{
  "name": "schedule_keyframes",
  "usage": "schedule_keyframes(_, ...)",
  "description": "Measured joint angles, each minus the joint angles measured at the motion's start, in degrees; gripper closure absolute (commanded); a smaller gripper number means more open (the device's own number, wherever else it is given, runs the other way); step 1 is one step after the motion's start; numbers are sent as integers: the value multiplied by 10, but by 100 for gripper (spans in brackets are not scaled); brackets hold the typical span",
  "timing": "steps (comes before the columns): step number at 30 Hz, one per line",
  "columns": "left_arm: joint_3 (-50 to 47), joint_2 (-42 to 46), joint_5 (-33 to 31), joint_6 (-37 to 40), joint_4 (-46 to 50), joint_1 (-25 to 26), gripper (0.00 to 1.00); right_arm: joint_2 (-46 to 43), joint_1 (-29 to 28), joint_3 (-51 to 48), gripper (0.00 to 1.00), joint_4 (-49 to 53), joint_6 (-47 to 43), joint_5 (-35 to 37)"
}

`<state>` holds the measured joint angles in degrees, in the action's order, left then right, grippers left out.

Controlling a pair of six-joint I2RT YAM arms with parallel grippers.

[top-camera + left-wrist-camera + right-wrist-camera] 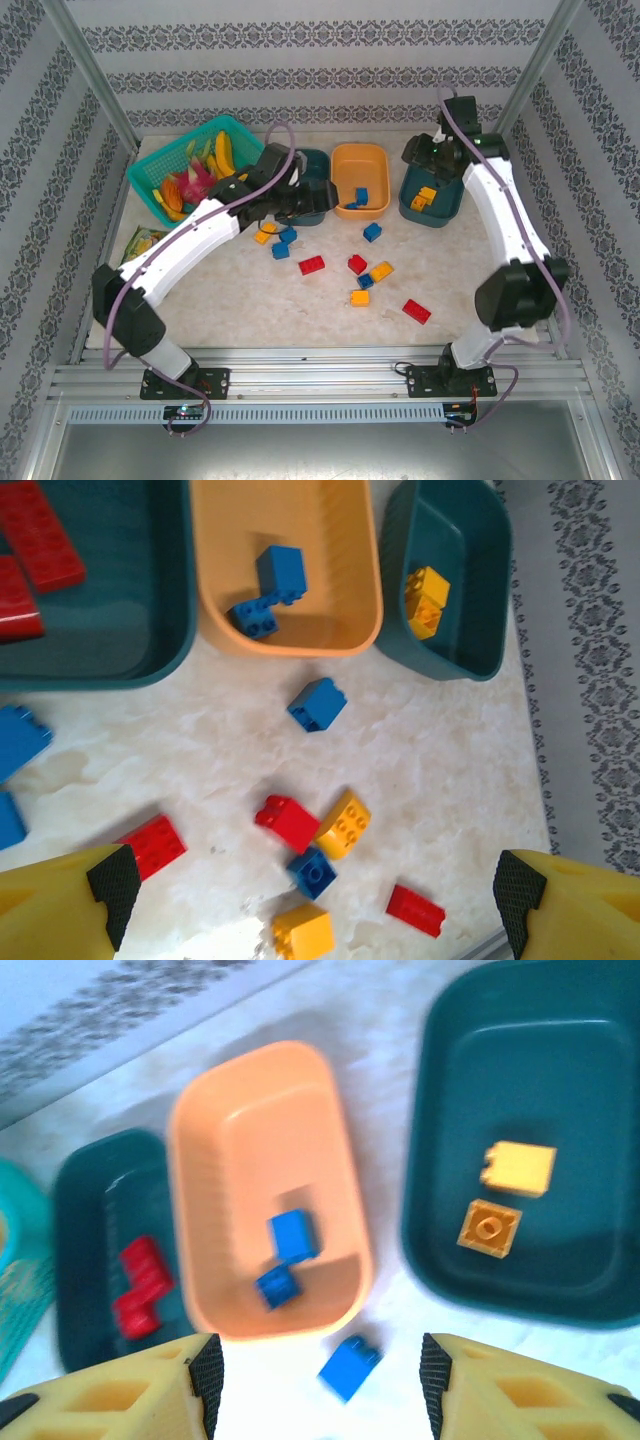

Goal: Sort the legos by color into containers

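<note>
Legos (311, 265): small, studded, red, blue, yellow

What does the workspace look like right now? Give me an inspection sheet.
Surface: pale marbled table, about ten loose bricks scattered.
Job's things: red bricks in left teal tub, blue bricks in orange tub, yellow bricks in right teal tub.
Clutter: basket of toy fruit, green packet beside it.
Grippers: left gripper open, empty; right gripper open, empty.
Cables: purple cables along both arms.
Surroundings: patterned walls, metal frame.
</note>
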<state>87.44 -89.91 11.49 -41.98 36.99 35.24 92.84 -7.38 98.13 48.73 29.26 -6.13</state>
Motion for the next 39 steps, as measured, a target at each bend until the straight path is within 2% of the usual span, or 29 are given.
schedule_keyframes(5,-80,79,-26,-1,17,-1,6,-99,-102,-89,42,-5,19,25)
schedule_keyframes(11,-199,203,-68,-14,48,-6,7,-148,-276,-209,31,-19,70,83)
schedule_keyframes(15,-267,299,-108,-35,75,-8,7,-110,-388,-232,21,-42,105,111)
schedule_keyframes(19,-338,406,-140,-54,111,-9,6,4,-462,-190,13,-64,123,127)
schedule_keyframes(23,-379,479,-161,-69,154,-9,7,129,-483,-120,7,-73,132,133)
schedule_keyframes(27,-385,527,-170,-81,186,-9,7,219,-482,-52,7,-70,133,140)
schedule_keyframes(30,-385,559,-176,-87,206,-9,7,278,-478,8,12,-65,134,143)
schedule_keyframes(33,-385,571,-178,-91,226,-9,7,316,-472,41,21,-63,135,143)
schedule_keyframes(39,-383,580,-178,-93,250,-9,7,379,-451,92,29,-47,139,143)
